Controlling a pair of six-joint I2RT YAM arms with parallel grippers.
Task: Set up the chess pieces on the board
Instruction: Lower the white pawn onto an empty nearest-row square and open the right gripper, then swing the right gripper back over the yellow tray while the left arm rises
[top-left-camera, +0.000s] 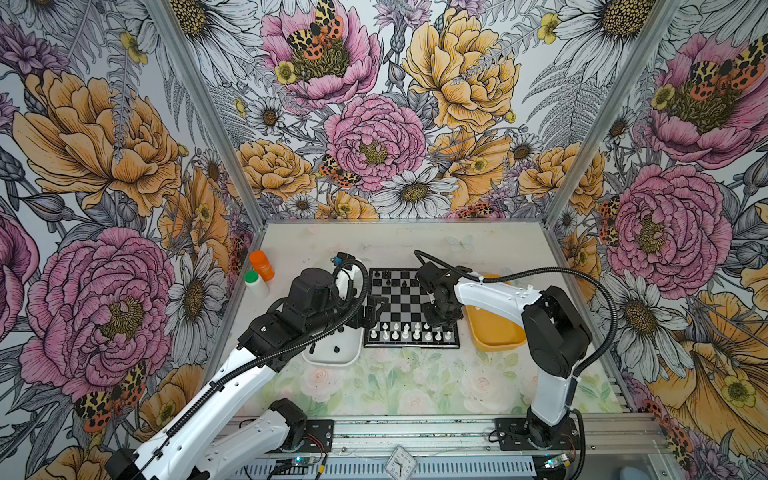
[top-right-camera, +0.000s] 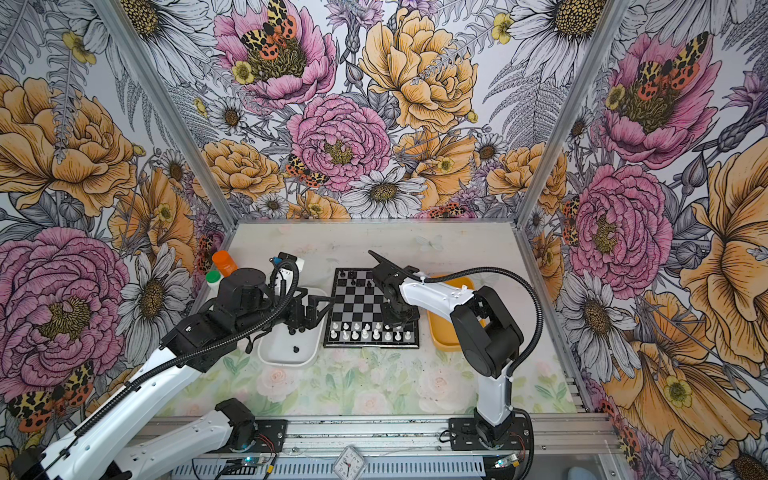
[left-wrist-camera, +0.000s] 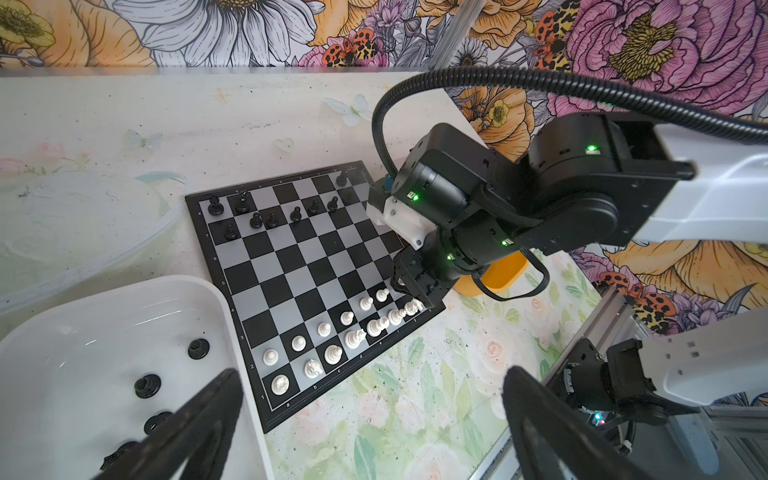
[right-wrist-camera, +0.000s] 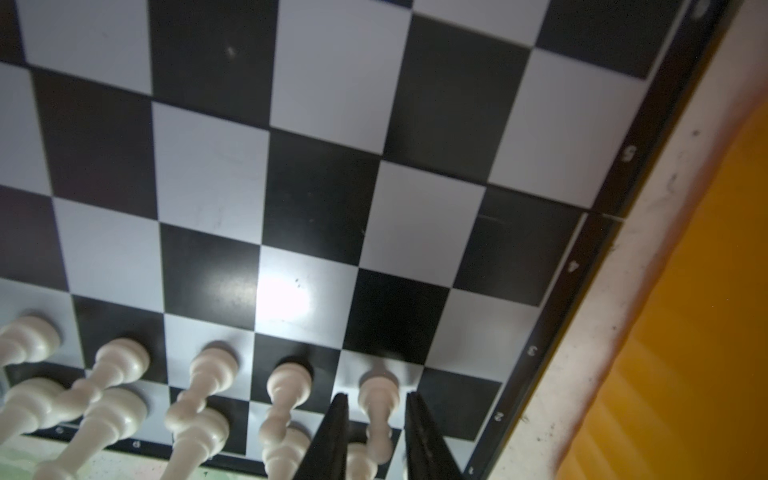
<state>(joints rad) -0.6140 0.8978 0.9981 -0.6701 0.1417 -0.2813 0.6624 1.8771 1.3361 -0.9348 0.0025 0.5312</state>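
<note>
At the board's (top-left-camera: 401, 299) white-side right corner, with your right tool (right-wrist-camera: 375, 395) slightly parted around the upright white pawn (right-wrist-camera: 378, 415) on its second-row square, lift straight up clear of neighbouring chess pieces (right-wrist-camera: 289, 384), while the left tool (left-wrist-camera: 372, 378) hangs wide open by the white tray (left-wrist-camera: 104, 324).

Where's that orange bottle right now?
In both top views the orange bottle stands at the far left of the table, beside a green-capped white bottle.

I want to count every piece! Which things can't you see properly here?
- Top views: the right gripper hides the board squares under it.
- Top views: the left arm covers part of the white tray.
- Right wrist view: back-row white pieces are blurred and cut off by the frame edge.
</note>
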